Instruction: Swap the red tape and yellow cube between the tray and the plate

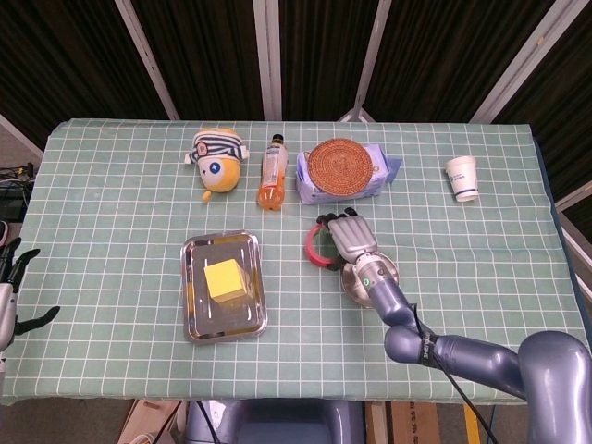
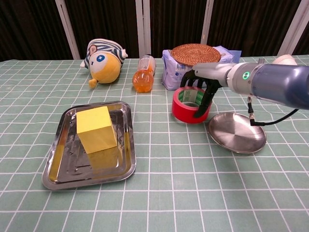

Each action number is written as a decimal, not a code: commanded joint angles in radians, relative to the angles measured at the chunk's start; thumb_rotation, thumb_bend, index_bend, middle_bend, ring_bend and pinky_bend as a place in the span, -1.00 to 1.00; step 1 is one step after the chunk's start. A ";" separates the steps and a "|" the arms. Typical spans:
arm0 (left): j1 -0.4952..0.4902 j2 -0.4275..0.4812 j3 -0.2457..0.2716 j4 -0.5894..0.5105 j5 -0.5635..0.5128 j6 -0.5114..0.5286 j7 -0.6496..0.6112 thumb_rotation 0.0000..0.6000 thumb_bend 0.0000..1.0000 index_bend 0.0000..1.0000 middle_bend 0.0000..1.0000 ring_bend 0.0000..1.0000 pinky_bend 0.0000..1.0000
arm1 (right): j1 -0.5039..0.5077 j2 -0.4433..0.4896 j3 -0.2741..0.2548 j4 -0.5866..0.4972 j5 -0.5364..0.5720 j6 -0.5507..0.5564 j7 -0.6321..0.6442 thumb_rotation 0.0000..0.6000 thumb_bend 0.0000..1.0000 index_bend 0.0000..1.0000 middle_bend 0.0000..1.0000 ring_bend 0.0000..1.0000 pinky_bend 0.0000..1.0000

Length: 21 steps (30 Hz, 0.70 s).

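The right hand grips the red tape with its fingers curled around the ring, just left of the plate and off it. Whether the tape touches the table cannot be told. The yellow cube sits in the tray, well left of the plate. Behind the plate lie a blue packet with a woven mat on top, an orange bottle on its side and a plush toy; a paper cup lies on its side further right. The left hand (only at the edge of the head view) hangs beside the table with fingers spread, holding nothing.
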 commanded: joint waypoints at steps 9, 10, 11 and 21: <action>-0.010 0.000 0.000 0.004 -0.017 -0.025 -0.003 1.00 -0.65 -0.66 -0.99 -1.00 -0.78 | -0.032 -0.084 0.000 0.051 -0.137 0.114 0.108 1.00 -0.92 -1.00 -0.95 -0.99 -1.00; -0.010 0.000 0.000 0.004 -0.017 -0.026 -0.003 1.00 -0.65 -0.66 -0.99 -1.00 -0.78 | -0.036 -0.077 -0.002 0.040 -0.137 0.122 0.101 1.00 -0.93 -1.00 -0.98 -1.00 -1.00; -0.011 0.000 0.000 0.004 -0.018 -0.026 -0.003 1.00 -0.65 -0.66 -0.99 -1.00 -0.78 | -0.042 -0.067 -0.004 0.025 -0.135 0.134 0.089 1.00 -0.95 -1.00 -1.00 -1.00 -1.00; -0.017 0.001 0.017 0.000 0.026 -0.022 -0.013 1.00 -0.65 -0.66 -0.99 -1.00 -0.78 | -0.229 0.271 -0.127 -0.430 -0.171 0.436 -0.095 1.00 -0.97 -1.00 -1.00 -1.00 -1.00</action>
